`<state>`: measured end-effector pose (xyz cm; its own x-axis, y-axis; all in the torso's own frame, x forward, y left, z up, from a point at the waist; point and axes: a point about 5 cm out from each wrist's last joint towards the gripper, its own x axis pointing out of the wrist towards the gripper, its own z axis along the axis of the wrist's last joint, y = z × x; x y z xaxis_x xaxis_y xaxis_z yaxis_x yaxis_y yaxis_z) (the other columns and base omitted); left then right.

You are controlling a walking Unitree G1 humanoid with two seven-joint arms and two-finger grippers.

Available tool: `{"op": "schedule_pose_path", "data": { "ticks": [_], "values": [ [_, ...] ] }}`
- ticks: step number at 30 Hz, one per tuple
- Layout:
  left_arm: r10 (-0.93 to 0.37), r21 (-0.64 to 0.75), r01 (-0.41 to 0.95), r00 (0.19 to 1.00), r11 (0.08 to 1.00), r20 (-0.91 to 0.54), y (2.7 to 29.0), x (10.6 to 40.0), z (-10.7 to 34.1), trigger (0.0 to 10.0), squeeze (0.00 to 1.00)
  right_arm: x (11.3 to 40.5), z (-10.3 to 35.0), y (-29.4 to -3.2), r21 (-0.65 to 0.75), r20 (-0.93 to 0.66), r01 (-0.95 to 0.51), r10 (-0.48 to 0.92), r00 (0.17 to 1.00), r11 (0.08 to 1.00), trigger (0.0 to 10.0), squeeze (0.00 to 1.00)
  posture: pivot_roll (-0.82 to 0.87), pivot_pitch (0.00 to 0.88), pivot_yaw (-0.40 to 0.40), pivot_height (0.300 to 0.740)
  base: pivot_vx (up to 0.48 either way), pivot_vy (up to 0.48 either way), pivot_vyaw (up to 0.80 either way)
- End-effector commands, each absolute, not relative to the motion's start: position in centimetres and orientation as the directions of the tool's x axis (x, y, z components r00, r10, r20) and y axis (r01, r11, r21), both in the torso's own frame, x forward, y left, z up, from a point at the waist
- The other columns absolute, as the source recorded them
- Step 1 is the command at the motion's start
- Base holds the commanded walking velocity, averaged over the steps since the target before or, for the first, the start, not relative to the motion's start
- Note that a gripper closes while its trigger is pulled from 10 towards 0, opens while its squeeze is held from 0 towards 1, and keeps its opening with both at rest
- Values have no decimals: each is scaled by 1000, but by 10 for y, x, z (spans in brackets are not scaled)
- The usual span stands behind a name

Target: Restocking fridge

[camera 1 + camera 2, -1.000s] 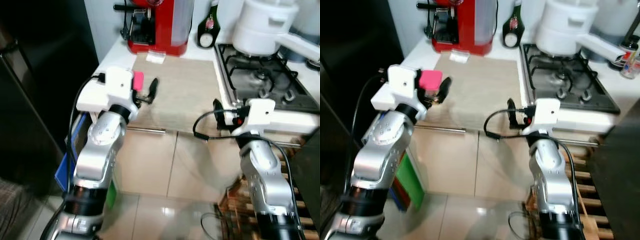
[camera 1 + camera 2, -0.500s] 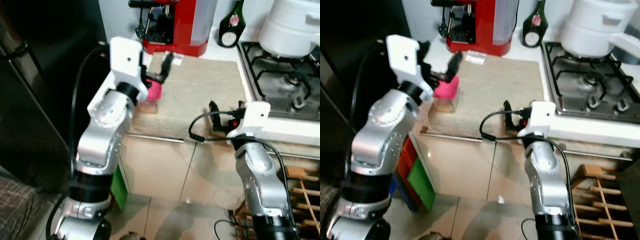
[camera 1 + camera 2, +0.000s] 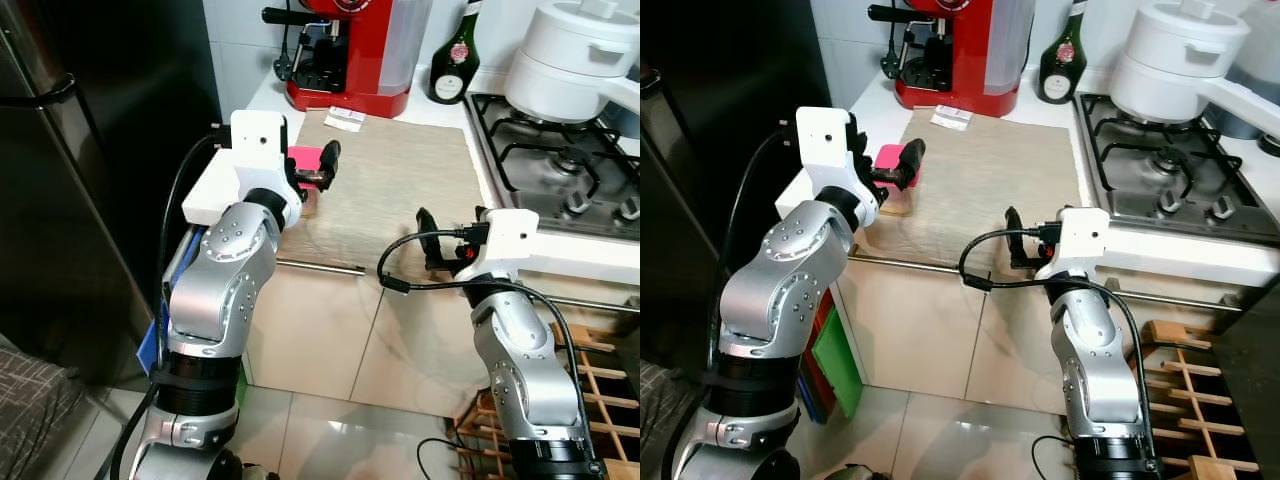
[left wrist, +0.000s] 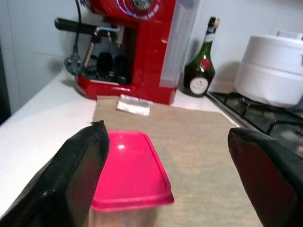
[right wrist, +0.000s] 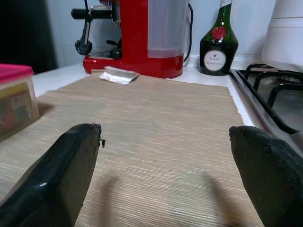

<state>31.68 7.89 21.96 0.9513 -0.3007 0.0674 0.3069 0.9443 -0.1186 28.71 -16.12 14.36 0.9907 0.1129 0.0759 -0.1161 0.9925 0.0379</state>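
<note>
Both pairs of jaws stand wide apart and hold nothing. The left gripper point(image 4: 165, 175) hovers just above and in front of the pink-lidded food container point(image 4: 131, 176), one black finger point(image 4: 71, 179) close by the lid's side and the other well off over the mat, so the box sits low in the gap rather than squarely between them. That looks like a lining-up pose for a grasp across the short sides of the lid, not yet closed.

The container stands upright on the counter point(image 3: 262, 100) at the mat's left edge, near the counter's front left corner, with clear walls that show some contents I cannot identify. The beige woven mat point(image 3: 400, 190) covers the middle of the counter up to the gas hob point(image 3: 560, 170). Along the back edge stand a red espresso machine point(image 3: 365, 55), a small white sachet point(image 3: 345, 119) in front of it, and a dark green bottle point(image 3: 455, 65); a white lidded pot point(image 3: 575, 70) sits on the hob.

The right gripper point(image 5: 165, 175) waits low at the counter's front edge, pointed across the mat towards the back wall, well apart from the container; it seems kept out of the way.

The dark fridge point(image 3: 80, 180) stands directly beside the counter's left end, door shut, so the container is close to where it should go.
</note>
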Motion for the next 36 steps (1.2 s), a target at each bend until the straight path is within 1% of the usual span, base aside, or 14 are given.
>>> {"op": "schedule_pose_path", "data": {
  "ticks": [1, 7, 11, 12, 20, 24, 27, 28, 31, 36],
  "values": [
    [-286, -84, 291, 956, 953, 62, 79, 314, 220, 10000, 0, 289, 149, -163, 20, 88, -118, 116, 989, 993, 10000, 0, -80, 0, -26, 740, 0, 0, 0],
    [-219, 8, 219, 975, 976, 32, 82, 323, 216, 10000, 0, 292, 150, -157, 13, 91, -142, 140, 986, 990, 10000, 0, -71, 0, -32, 740, 0, 0, 0],
    [-216, 24, 216, 976, 976, 27, 79, 326, 215, 10000, 0, 293, 151, -156, 14, 92, -144, 142, 986, 989, 10000, 0, -71, 0, -31, 740, 0, 0, 0],
    [-228, 36, 227, 973, 973, 28, 75, 328, 214, 10000, 0, 293, 151, -156, 16, 94, -144, 142, 985, 989, 10000, 0, -77, 0, -24, 740, 0, 0, 0],
    [-266, -8, 267, 964, 964, 25, 61, 330, 215, 10000, 0, 289, 149, -157, 16, 92, -135, 133, 987, 991, 10000, 0, -99, 0, -19, 740, 0, 0, 0],
    [-278, -9, 279, 960, 960, 31, 56, 330, 215, 10000, 0, 288, 150, -158, 11, 90, -133, 131, 987, 991, 10000, 0, -102, 0, -23, 740, 0, 0, 0],
    [-273, -3, 273, 962, 962, 3, 55, 331, 210, 10000, 0, 288, 150, -159, 8, 89, -133, 132, 987, 991, 10000, 0, -102, 0, -25, 740, 0, 0, 0],
    [-263, 0, 264, 964, 965, -39, 55, 333, 202, 10000, 0, 289, 150, -159, 7, 88, -134, 133, 987, 991, 10000, 0, -101, 0, -25, 740, 0, 0, 0],
    [-247, 5, 249, 965, 969, -83, 56, 334, 192, 10000, 0, 289, 149, -158, 6, 86, -137, 136, 987, 991, 10000, 0, -103, 0, -25, 740, 0, 0, 0],
    [-252, 1, 253, 964, 968, -80, 54, 333, 191, 10000, 0, 288, 149, -158, 6, 84, -137, 136, 987, 991, 10000, 0, -106, 0, -24, 740, 0, 0, 0]
  ]
}}
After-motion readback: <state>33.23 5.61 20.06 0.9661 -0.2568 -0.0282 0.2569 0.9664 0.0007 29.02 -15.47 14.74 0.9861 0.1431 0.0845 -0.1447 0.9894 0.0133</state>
